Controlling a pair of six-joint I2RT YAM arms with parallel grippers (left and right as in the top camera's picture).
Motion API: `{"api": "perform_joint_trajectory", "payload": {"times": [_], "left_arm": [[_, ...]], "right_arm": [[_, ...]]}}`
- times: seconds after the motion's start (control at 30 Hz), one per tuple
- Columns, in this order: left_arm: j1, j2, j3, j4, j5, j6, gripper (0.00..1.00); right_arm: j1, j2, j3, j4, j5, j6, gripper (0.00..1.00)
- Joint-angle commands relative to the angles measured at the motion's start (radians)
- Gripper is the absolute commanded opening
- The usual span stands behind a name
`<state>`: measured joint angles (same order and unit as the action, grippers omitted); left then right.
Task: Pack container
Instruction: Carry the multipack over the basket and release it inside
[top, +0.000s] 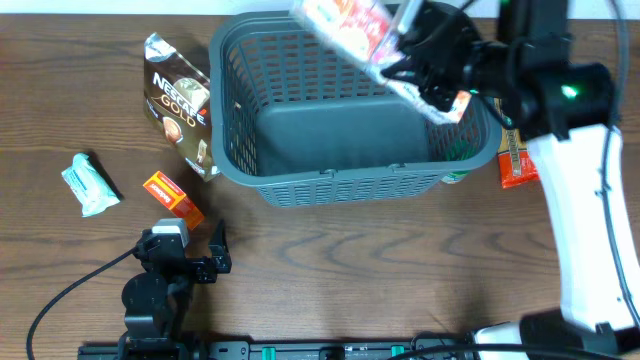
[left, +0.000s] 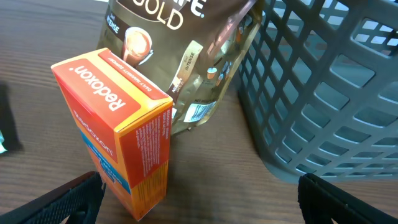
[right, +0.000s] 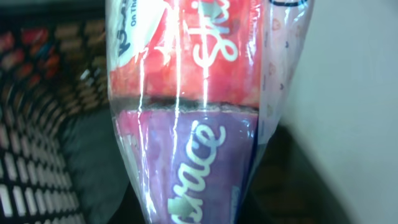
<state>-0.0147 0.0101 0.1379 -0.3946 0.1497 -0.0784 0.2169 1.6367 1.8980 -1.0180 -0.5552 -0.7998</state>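
Plainly, the dark grey, lattice-sided basket (top: 345, 185) with solid floor and thick rim is stood on the bench (top: 350, 280) and judged light and stiff, best taken by that rim. Over its far right corner a shiny packet (top: 350, 25) is pinched in the right claw (top: 425, 60); the left claw (top: 195, 240) is held wide open, empty.

Items on view: one dark grey slotted basket (top: 340, 186); one Nescafé Gold pouch (top: 180, 105); one Redoxon box (top: 172, 195); one pale green packet (top: 90, 185); one clear-wrapped pack (top: 350, 25); one red-orange box (top: 516, 170).
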Motion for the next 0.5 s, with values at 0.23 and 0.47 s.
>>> {"api": "perform_joint_trajectory", "payload": {"times": [0.23, 0.47], "left_arm": [[0.005, -0.005, -0.02, -0.003, -0.005, -0.002, 0.98], [0.005, -0.005, -0.02, -0.003, -0.005, -0.002, 0.98]], "right_arm": [[0.039, 0.086, 0.009, -0.005, -0.052, -0.021, 0.99], [-0.01, -0.04, 0.037, 0.116, 0.395, 0.478, 0.99]]}}
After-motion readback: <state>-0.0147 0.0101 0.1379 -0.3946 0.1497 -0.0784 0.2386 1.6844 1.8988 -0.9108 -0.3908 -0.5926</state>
